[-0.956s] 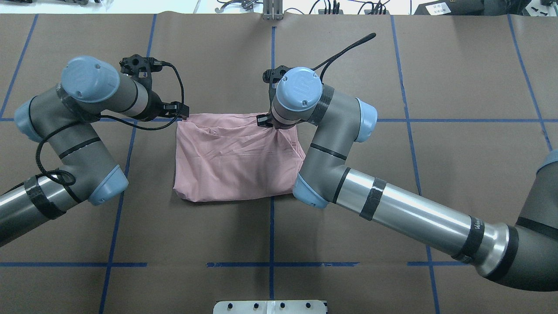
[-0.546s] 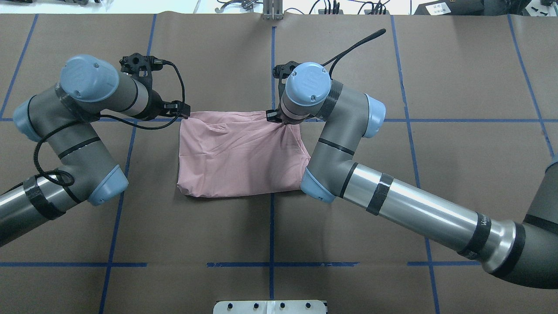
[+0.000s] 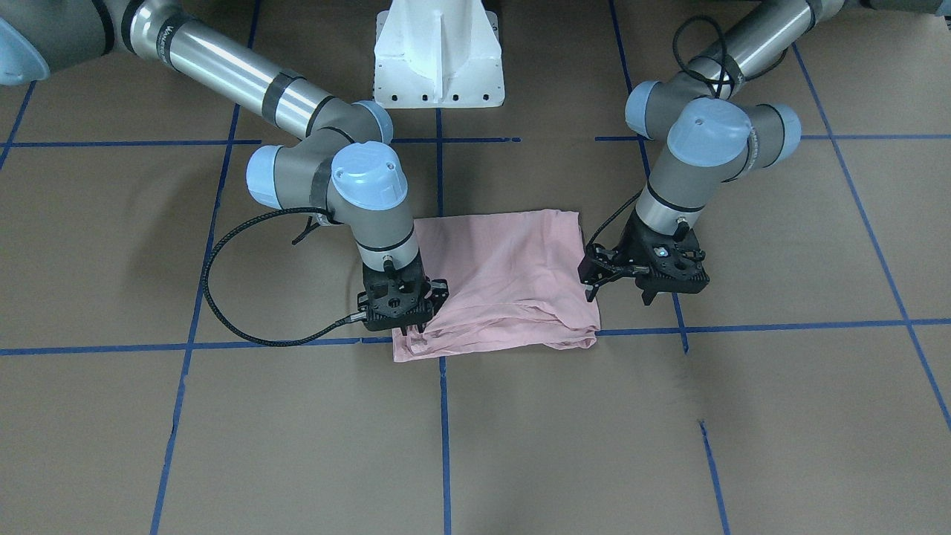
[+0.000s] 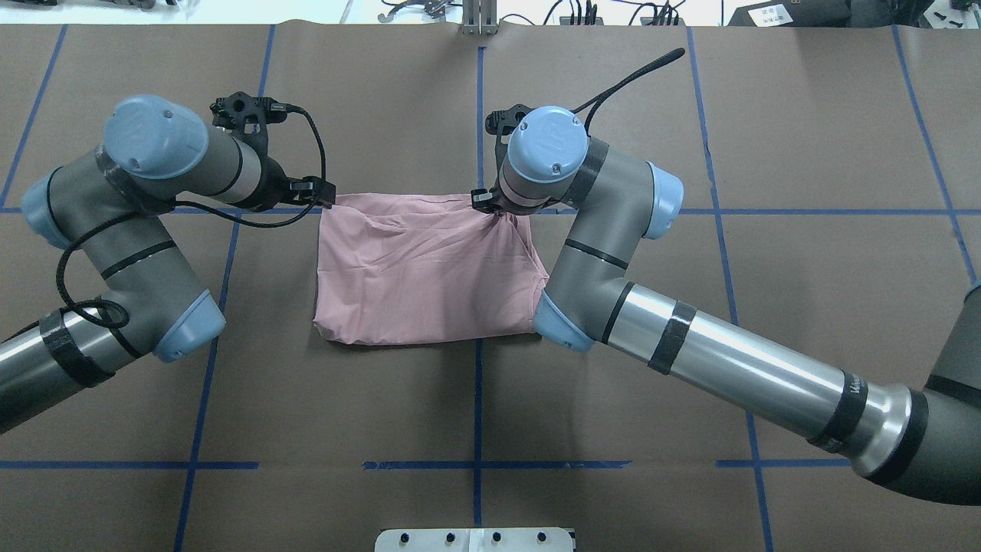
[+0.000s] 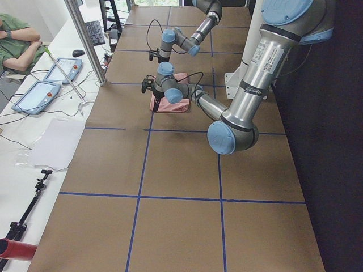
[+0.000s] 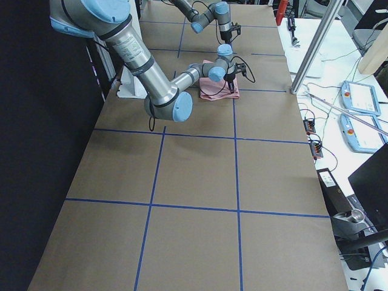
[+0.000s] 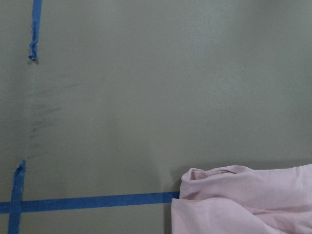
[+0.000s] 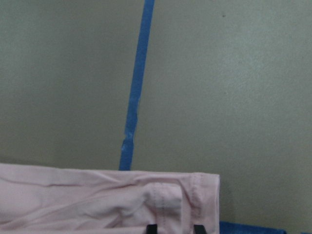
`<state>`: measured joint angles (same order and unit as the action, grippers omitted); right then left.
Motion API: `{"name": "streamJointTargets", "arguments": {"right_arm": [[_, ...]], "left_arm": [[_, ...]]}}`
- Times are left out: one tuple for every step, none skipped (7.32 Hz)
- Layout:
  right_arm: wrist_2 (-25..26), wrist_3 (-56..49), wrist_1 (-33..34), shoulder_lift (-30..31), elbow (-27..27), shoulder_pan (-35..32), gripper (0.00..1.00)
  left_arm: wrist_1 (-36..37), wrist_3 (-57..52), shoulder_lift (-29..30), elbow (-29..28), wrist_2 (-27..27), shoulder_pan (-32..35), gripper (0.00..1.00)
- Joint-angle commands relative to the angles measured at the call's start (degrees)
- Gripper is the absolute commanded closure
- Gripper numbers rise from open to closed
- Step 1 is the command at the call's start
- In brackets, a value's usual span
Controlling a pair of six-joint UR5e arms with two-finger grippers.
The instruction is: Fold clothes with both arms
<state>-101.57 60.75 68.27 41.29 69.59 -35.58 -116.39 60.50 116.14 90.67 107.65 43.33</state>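
1. Pink T-shirt [image 4: 425, 276] lies folded into a rough rectangle on the brown bench [image 4: 613, 115], just above centre in the overhead view, with only plain pink cloth showing.
2. Its upper edge in that view runs along a horizontal blue tape line [image 4: 805, 211]. The vertical centre line passes beneath it.
3. Right arm [image 4: 720, 360] enters from the lower right of the overhead view and bends over the garment's right side.
4. Right claw [image 3: 405, 323] is opening on the T-shirt at the lower-left corner as the front-facing view shows it. Creases in the cloth run toward that grip point.
5. Right wrist view: a stitched hem crosses the bottom of the frame. Two dark fingertips [image 8: 151, 227] stand close together at the bottom edge, on the cloth.
6. Left arm [image 4: 130, 253] enters from the lower left of the overhead view.
7. Left claw [image 3: 619, 293] stands with its jaws apart, holding nothing, just beside the garment's right edge in the front-facing view. Contact with the cloth cannot be confirmed.
8. Left wrist view: a rumpled corner of the T-shirt fills the lower right of the frame and meets the end of a blue tape strip. No fingers appear there.
9. White pedestal [image 3: 438, 56] stands at top centre of the front-facing view, well apart from the garment.
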Motion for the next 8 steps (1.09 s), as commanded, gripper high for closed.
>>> {"name": "streamJointTargets", "arguments": {"right_arm": [[-4.9, -3.2, 7.1, 0.3, 2.7, -5.1, 0.0], [-8.2, -9.5, 14.1, 3.1, 9.2, -8.2, 0.0], [-11.6, -16.6, 19.8, 8.9, 17.2, -12.5, 0.0], [-15.8, -25.9, 23.3, 16.3, 24.6, -18.1, 0.0], [-18.6, -34.9, 25.9, 23.4, 29.9, -23.4, 0.0], [-21.6, -45.1, 27.4, 29.7, 32.3, -29.9, 0.0], [-25.1, -55.6, 27.7, 35.0, 31.9, -36.8, 0.0], [-26.6, -60.9, 28.1, 39.7, 31.2, -42.7, 0.0]], "left_arm": [[1.3, -0.9, -1.7, 3.9, 1.7, 0.1, 0.0], [4.4, -2.8, -3.9, 8.4, 4.2, 1.1, 0.0], [9.6, -9.5, -8.0, 15.1, 4.4, 3.1, 0.0], [14.8, -18.4, -12.0, 20.6, 4.7, 7.5, 0.0], [16.7, -27.2, -15.8, 22.4, 6.5, 12.3, 0.0], [16.8, -37.3, -18.6, 22.2, 8.2, 18.3, 0.0], [17.0, -50.0, -21.5, 21.5, 9.8, 25.8, 0.0], [16.9, -61.3, -23.7, 18.3, 13.5, 34.2, 0.0]]}}
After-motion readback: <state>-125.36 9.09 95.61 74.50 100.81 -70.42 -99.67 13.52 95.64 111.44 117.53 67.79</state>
